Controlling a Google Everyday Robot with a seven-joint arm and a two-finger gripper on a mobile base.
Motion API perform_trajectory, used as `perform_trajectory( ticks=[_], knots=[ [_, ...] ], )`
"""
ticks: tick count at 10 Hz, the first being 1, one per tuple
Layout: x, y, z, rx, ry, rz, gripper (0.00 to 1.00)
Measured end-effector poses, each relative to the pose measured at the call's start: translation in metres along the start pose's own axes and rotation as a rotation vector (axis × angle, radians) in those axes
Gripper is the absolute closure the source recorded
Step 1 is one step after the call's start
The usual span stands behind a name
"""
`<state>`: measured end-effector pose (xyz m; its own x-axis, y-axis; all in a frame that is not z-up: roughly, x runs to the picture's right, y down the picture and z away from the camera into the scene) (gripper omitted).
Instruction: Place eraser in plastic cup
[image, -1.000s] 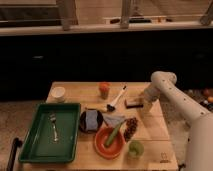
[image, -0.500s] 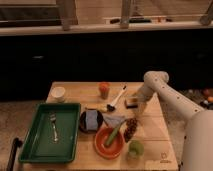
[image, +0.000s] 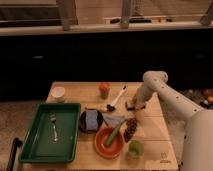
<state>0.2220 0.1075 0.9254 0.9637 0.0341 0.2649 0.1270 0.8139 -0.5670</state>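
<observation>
My gripper (image: 133, 104) is down at the table surface, right of centre, at the end of the white arm that bends in from the right. A small dark block, which looks like the eraser (image: 130, 106), lies right at the gripper's tip. I cannot tell whether the two touch. The pale green plastic cup (image: 135, 148) stands upright near the table's front edge, well in front of the gripper and apart from it.
A black-and-white brush (image: 116, 98) lies just left of the gripper. An orange cup (image: 104, 89) and a white cup (image: 58, 93) stand at the back. A green tray (image: 35, 145), a dark bowl (image: 85, 123), an orange bowl (image: 102, 147) and grapes (image: 131, 128) fill the front.
The arm has swung left and the gripper has come down toward the table, next to the brush. The objects on the table have not moved.
</observation>
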Motion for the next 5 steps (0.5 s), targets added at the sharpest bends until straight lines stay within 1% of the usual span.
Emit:
perform_trajectory(
  ticks=[2,3,5],
  knots=[
    [-0.001,-0.002,-0.007,0.007,0.002,-0.017,0.98],
    [-0.003,-0.002,-0.010,0.009,0.003,-0.029,1.00],
    [-0.003,-0.003,-0.019,0.015,0.001,-0.053,1.00]
  ],
)
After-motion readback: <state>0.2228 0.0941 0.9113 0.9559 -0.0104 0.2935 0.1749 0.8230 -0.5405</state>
